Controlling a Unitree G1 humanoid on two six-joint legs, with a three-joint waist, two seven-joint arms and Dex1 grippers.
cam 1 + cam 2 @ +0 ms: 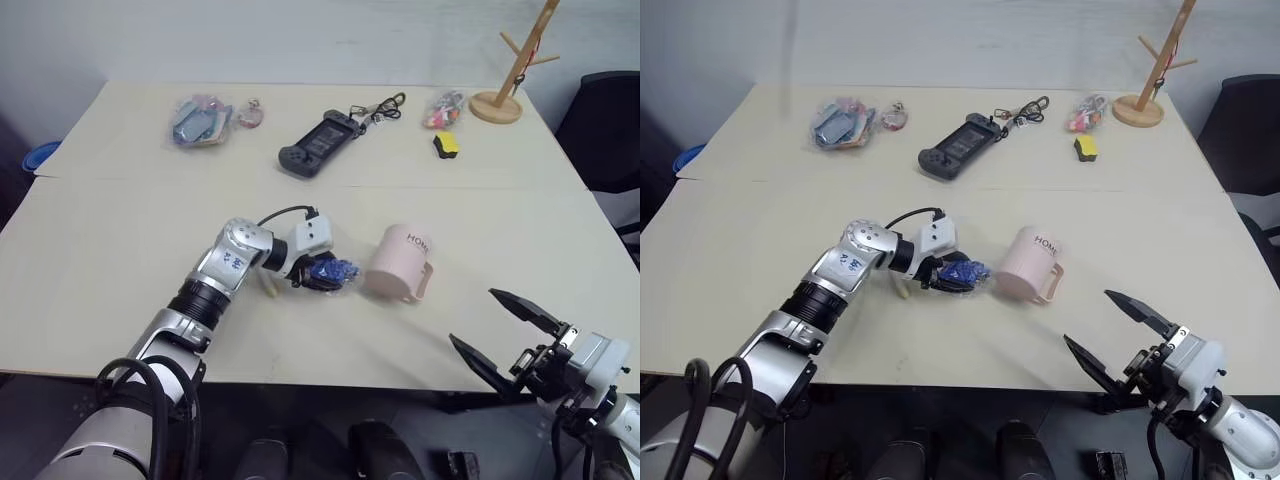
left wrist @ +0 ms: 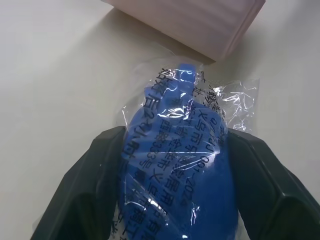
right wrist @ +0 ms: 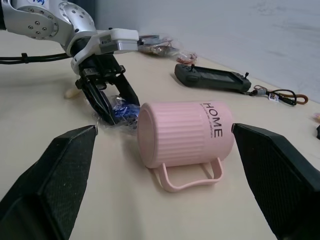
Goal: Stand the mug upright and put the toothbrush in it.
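Mug (image 1: 398,265) lies unrighted just beyond my left gripper (image 1: 322,272), whose jaws straddle a blue packet (image 2: 177,165), grip uncertain; right gripper (image 1: 500,335) gapes.

The ribbed pink handled mug (image 1: 398,265) lies on its side mid-table (image 1: 120,250), a clear-wrapped blue item (image 1: 333,272) just left of it, between the left gripper (image 1: 322,277) fingers. A black handheld controller (image 1: 320,145) lies behind them.
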